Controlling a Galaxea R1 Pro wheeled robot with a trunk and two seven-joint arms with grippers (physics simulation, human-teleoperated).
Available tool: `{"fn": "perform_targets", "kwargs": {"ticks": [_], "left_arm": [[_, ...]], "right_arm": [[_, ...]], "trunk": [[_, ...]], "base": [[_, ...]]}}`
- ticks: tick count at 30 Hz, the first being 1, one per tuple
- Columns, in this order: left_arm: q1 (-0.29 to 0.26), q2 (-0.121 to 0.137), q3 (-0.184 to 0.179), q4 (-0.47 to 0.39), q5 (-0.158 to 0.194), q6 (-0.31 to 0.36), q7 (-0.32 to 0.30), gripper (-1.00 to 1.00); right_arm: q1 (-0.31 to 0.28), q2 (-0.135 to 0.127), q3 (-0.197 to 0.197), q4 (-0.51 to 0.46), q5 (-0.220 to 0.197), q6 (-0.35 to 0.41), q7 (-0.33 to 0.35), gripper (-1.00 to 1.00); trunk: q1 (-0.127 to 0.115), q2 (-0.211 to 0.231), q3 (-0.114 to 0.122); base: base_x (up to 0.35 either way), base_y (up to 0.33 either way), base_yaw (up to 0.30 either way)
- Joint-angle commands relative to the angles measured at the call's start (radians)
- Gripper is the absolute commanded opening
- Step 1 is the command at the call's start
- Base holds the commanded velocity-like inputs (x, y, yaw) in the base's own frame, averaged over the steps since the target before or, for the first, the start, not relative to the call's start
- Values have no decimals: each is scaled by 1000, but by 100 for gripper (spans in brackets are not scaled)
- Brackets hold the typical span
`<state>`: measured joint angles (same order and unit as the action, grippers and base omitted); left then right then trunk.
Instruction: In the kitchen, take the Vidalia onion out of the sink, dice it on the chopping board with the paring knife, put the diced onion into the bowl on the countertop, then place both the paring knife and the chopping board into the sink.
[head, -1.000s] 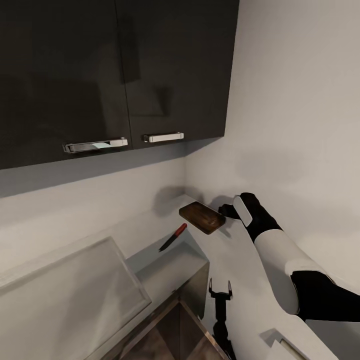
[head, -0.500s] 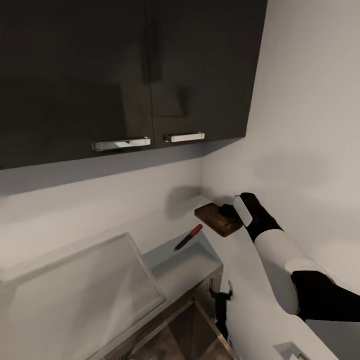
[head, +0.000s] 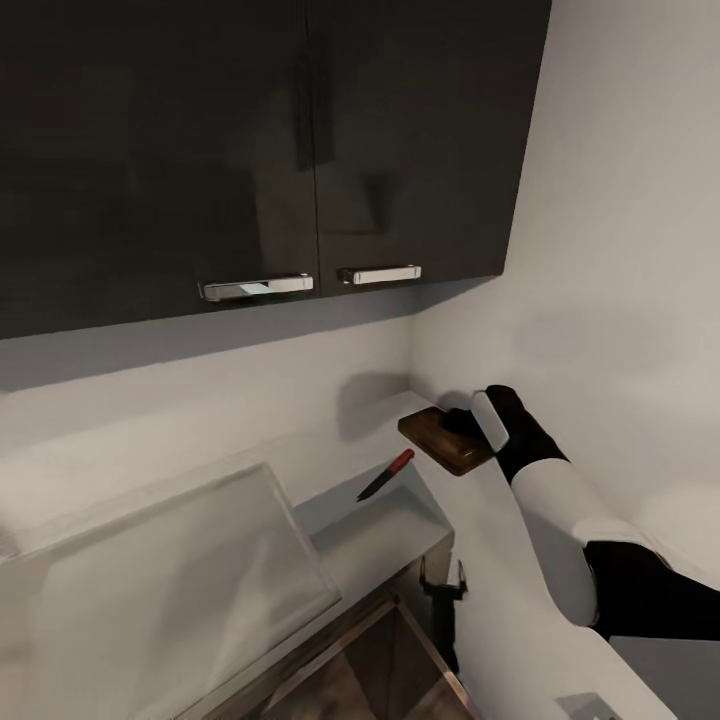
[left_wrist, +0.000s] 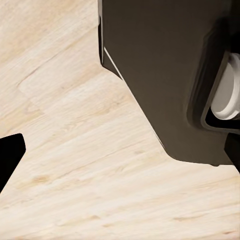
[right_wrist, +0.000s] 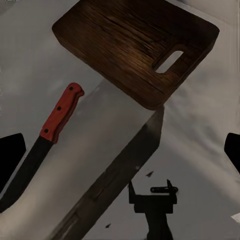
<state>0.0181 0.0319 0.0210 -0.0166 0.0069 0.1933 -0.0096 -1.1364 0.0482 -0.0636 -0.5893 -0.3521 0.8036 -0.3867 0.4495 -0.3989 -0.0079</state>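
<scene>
countertop (head: 380, 520), chopping board (head: 445, 440), paring knife (head: 386, 474)

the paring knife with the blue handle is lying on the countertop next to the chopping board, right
Not quite: the paring knife has a red handle, not blue, as the right wrist view shows. It does lie on the countertop beside the chopping board.

chopping board (right_wrist: 135, 50) lying flat on the bench (right_wrist: 45, 65), slot hole showing | paring knife (right_wrist: 42, 142) with red handle lying just beside it, apart | left gripper (right_wrist: 152, 192) hanging below the bench edge, fingers spread
</scene>
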Motion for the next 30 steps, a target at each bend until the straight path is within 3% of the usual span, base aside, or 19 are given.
{"fn": "perform_targets", "kwargs": {"ticks": [1,4,7,10,25,30], "left_arm": [[0,-1,2,-2,1,5,-1,100],[0,-4,2,-2,1,5,-1,100],[0,-6,2,-2,1,5,-1,100],[0,-7,2,-2,1,5,-1,100],[0,-7,4,-2,1,4,-1,100],[0,-7,4,-2,1,3,-1,100]], "right_arm": [[0,1,-16,0,-10,1,-20,100],[0,0,-45,3,-9,0,-68,100],[0,-2,-83,8,-9,-1,-166,100],[0,-5,-92,12,-8,-2,-206,100],[-1,-8,-106,6,-13,-3,-233,100],[0,-8,-107,5,-14,-3,-232,100]], "trunk": [[0,-1,-1],[0,-1,-1],[0,-1,-1],[0,-1,-1],[0,-1,-1],[0,-1,-1]], "base": [[0,0,3],[0,0,1],[0,0,0],[0,0,0],[0,0,2],[0,0,202]]}}
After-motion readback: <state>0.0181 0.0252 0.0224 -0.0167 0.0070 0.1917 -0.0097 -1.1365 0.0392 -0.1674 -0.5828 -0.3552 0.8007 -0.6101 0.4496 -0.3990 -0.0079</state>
